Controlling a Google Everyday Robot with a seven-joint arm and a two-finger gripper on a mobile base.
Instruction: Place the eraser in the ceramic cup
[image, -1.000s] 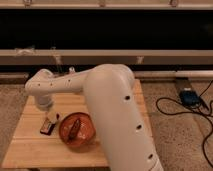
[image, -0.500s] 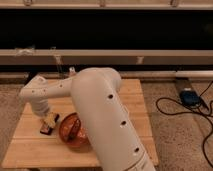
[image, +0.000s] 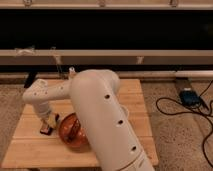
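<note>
Counts: one white arm, one gripper, one eraser, one red-orange plate, one wooden table, one small clear bottle at the table's back edge, one blue box on the floor to the right. The eraser lies on the table's left part, just left of the plate and apart from it, directly under the gripper, which is down at it. Vs half a second ago: the gripper has dropped slightly lower onto the eraser, and the eraser is in the same spot. Vs a second ago: the gripper was clearly above the eraser, and the arm has swung forward and now covers the plate's right side, which was mostly visible then. Hidden/unclear: the ceramic cup can't be made out anywhere, and the arm blocks the table's middle and most of its right. The arm is cut off at the bottom edge. The gripper tip merges with the dark eraser, so can't tell whether the claw is open, closed or gripping.
</note>
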